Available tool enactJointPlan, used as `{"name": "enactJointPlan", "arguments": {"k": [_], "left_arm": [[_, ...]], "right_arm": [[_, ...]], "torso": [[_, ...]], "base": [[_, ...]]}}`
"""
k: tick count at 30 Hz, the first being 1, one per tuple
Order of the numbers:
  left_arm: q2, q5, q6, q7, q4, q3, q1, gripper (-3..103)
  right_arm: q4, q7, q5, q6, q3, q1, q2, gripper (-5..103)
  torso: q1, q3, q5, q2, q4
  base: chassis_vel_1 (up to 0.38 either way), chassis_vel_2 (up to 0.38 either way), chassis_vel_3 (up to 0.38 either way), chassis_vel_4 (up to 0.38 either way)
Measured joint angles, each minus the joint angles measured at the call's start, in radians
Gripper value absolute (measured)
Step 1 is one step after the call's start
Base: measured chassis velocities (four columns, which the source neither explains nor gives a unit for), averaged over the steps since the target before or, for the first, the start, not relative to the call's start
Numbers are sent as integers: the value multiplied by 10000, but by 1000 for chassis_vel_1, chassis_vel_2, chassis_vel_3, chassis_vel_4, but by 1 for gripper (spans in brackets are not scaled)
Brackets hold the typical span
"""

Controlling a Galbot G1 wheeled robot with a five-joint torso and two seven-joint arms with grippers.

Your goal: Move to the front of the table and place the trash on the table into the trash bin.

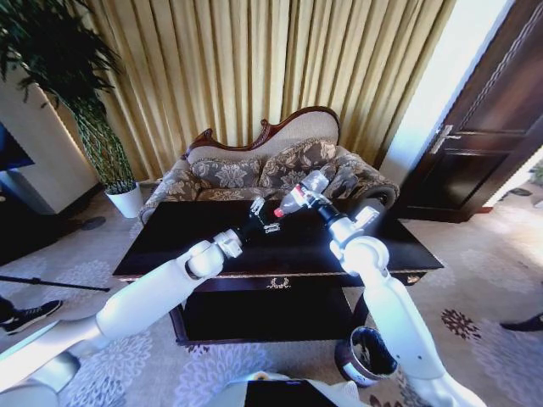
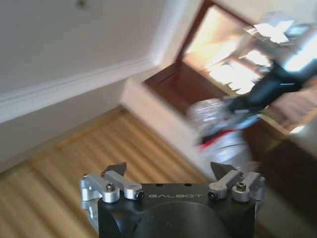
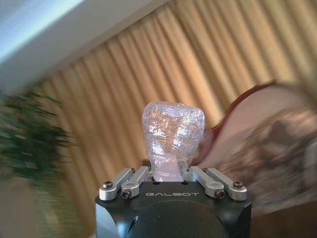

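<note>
Curtains back a dark table (image 1: 170, 246); right gripper (image 1: 299, 200) clasps the clear bottle (image 3: 172, 141) aloft, left gripper (image 2: 168, 174), fingers spread, at its 9 o'clock.

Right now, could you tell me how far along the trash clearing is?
Done: the robot stands at the front of the table. In hand: the right gripper is shut on the clear bottle, lifted above the tabletop; the left gripper is open beside it. Left: the bottle has not yet reached the trash bin on the floor by the right arm.
</note>
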Motion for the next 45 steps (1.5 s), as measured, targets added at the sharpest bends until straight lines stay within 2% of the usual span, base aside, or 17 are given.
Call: {"name": "enactJointPlan", "arguments": {"k": [1,3,6,7,11,14,15,16,20,21,24,26,31,45], "left_arm": [[123,-329,274,-229,-117,-431,202,97],[178,-558,435,-416,-184,-693,340,99],[304,-1466,1457,-1073,-633,-2262,1256,100],[304,-1466,1457,-1073,-633,-2262,1256,100],[557,-2558,3088,-1973,-1547,-4362,2830,100],[724,-2760,3429,-2266,-1839,-4824,3319,100],[899,-2982,3719,-2549,-2170,-5406,3852,100],[899,-2982,3719,-2549,-2170,-5406,3852,100],[1005,-4683,5141,-3570,-3175,-7364,5456,100],[1005,-4683,5141,-3570,-3175,-7364,5456,100],[931,-5611,5850,-3794,-3780,-8529,6506,100],[909,-6197,6115,-3923,-4083,-9026,6863,100],[858,-6756,6347,-4083,-4264,-9325,6975,100],[1105,-6814,6431,-3982,-4300,-8987,6884,100]], "right_arm": [[-172,3,-537,134,100,0,-148,21],[-239,4,-806,196,149,-4,-228,21],[-364,22,-1834,425,282,-106,-588,21],[-364,22,-1834,425,282,-106,-588,21],[-156,189,-2717,529,497,-545,-1133,21],[-71,224,-2919,535,562,-749,-1326,21],[49,252,-3037,560,645,-1001,-1547,21],[49,252,-3037,560,645,-1001,-1547,21],[704,323,-3045,573,1143,-2060,-2143,21],[704,323,-3045,573,1143,-2060,-2143,21],[1218,384,-2884,416,1618,-2726,-2421,21],[1456,500,-2783,329,1815,-2967,-2516,21],[1932,723,-2631,134,2095,-3306,-2562,21],[2339,722,-2859,108,2456,-4017,-1884,21]], "torso": [[0,1,-2,0,0],[1,0,-1,0,0],[2,0,-2,0,-1],[2,0,-2,0,-1],[1,-1,-4,0,2],[1,-1,-5,1,3],[1,-2,-3,1,2],[1,-2,-3,1,2],[1,-2,1,1,-2],[1,-2,1,1,-2],[-1,-2,-7,1,2],[-3,-3,-1,2,2],[-2,-1,-2,2,0],[0,-1,-2,0,-1]], "base": [[0,0,0,0],[0,0,0,0],[0,0,0,0],[0,0,0,0],[0,0,0,0],[0,0,0,0],[0,0,0,0],[0,0,0,0],[0,0,0,0],[0,0,0,0],[0,0,0,0],[0,0,0,0],[0,0,0,0],[91,-90,-93,90]]}}
